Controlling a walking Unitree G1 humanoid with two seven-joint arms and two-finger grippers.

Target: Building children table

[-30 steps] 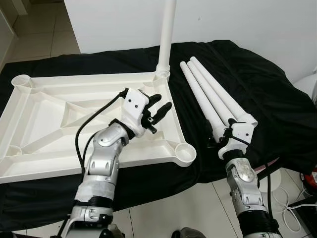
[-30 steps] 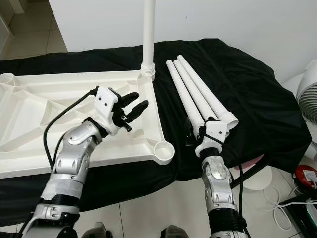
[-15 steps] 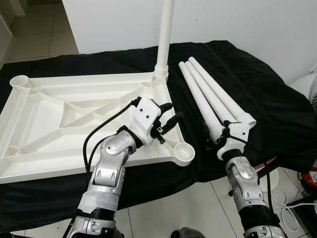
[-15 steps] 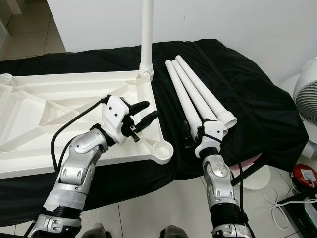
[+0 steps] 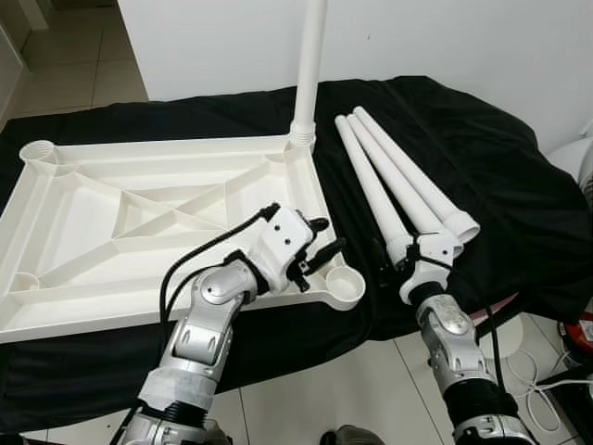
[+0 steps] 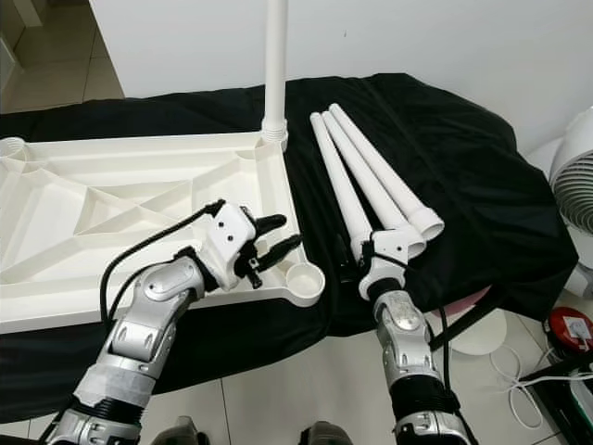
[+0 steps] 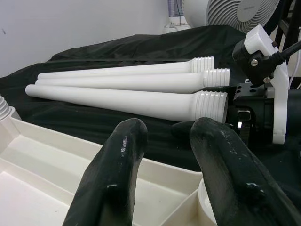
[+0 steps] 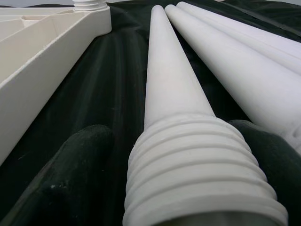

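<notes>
A white plastic tabletop [image 5: 139, 241] lies upside down on a black cloth [image 5: 500, 185], its ribbed underside facing up. Round sockets sit at its corners. One leg [image 5: 309, 65] already stands upright in the far right corner socket, rising out of the top of the picture. The near right socket [image 5: 347, 288] is empty.

Three loose legs [image 5: 398, 176] lie side by side on the cloth just to the right of the tabletop, tapering away from the robot, with their threaded ends [image 7: 211, 94] pointing toward it.

The left gripper [image 5: 320, 250] hovers over the tabletop's near right corner, just beside the empty socket, its two black fingers [image 7: 117, 174] spread apart and holding nothing. They point toward the loose legs.

The right gripper [image 5: 394, 261] is at the near end of the leftmost loose leg [image 8: 174, 94]. In the right wrist view, the threaded end of that leg sits between the two fingers [image 8: 61, 179], one on each side, close against it. I cannot tell whether they are actually squeezing it or only bracketing it.

A white fan [image 6: 574, 185] stands at the right edge of the scene, beyond the cloth, with cables on the tiled floor [image 5: 324, 389] below it
</notes>
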